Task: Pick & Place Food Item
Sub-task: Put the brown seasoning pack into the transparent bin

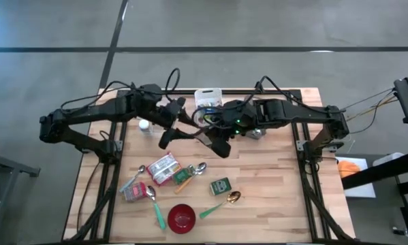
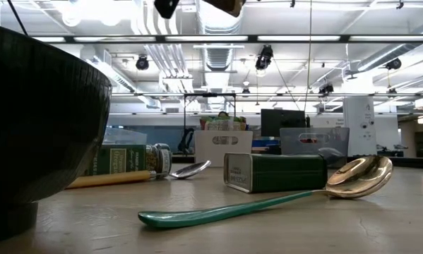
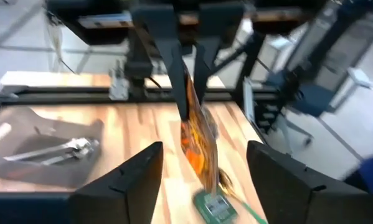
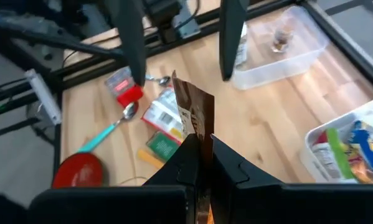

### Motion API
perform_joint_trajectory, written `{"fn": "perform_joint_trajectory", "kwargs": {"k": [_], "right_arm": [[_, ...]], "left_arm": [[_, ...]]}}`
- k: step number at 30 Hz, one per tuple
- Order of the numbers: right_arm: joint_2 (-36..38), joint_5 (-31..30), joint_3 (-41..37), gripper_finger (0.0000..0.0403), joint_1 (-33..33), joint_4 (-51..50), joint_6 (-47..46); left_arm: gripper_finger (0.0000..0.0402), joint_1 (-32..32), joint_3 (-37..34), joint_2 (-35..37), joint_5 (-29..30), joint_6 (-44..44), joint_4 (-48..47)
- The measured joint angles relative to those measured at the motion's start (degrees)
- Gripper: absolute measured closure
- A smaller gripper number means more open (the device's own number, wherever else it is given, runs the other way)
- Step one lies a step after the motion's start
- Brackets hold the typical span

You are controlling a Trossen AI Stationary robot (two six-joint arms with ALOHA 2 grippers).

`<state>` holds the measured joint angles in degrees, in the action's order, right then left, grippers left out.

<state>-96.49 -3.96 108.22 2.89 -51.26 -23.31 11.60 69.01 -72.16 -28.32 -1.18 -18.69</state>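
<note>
We found the right gripper point(image 4: 202, 163) raised over the middle of the pale wooden slatted table point(image 1: 272, 184), its two dark fingers pressed together on the upper edge of a flat brown and orange snack packet point(image 4: 193, 115), which hung down from them. The left gripper point(image 3: 202, 180) faced it from just across that packet, fingers spread apart with nothing between them; in its own wrist view the packet point(image 3: 197, 134) hung in the gap ahead, clamped from above by the other arm's fingers.

Below and beyond the held packet lay the loose items: a small green rectangular tin point(image 1: 220, 186), a gold-bowled spoon with a green handle point(image 1: 221, 203), a round red bowl point(image 1: 182, 217), a red and white wrapped packet point(image 1: 163, 168), a steel spoon point(image 1: 198, 169) and a small red packet point(image 1: 133, 193).

Behind the grippers stood a clear plastic tub point(image 4: 279, 53) and a white bin of packaged food point(image 4: 354, 149).
</note>
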Motion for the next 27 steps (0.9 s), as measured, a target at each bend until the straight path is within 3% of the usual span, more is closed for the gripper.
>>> {"fn": "perform_joint_trajectory", "kwargs": {"k": [6,27], "right_arm": [[-1.2,2.4,0.0,0.0395,-0.4,-0.6,1.1],[-1.8,2.6,-0.1,0.0395,-1.1,0.0,1.5]], "left_arm": [[0.0191,0.0,2.5,0.0,-0.9,1.0,-3.9],[0.0193,0.0,2.3,-6.3,0.4,4.4,-3.8]]}}
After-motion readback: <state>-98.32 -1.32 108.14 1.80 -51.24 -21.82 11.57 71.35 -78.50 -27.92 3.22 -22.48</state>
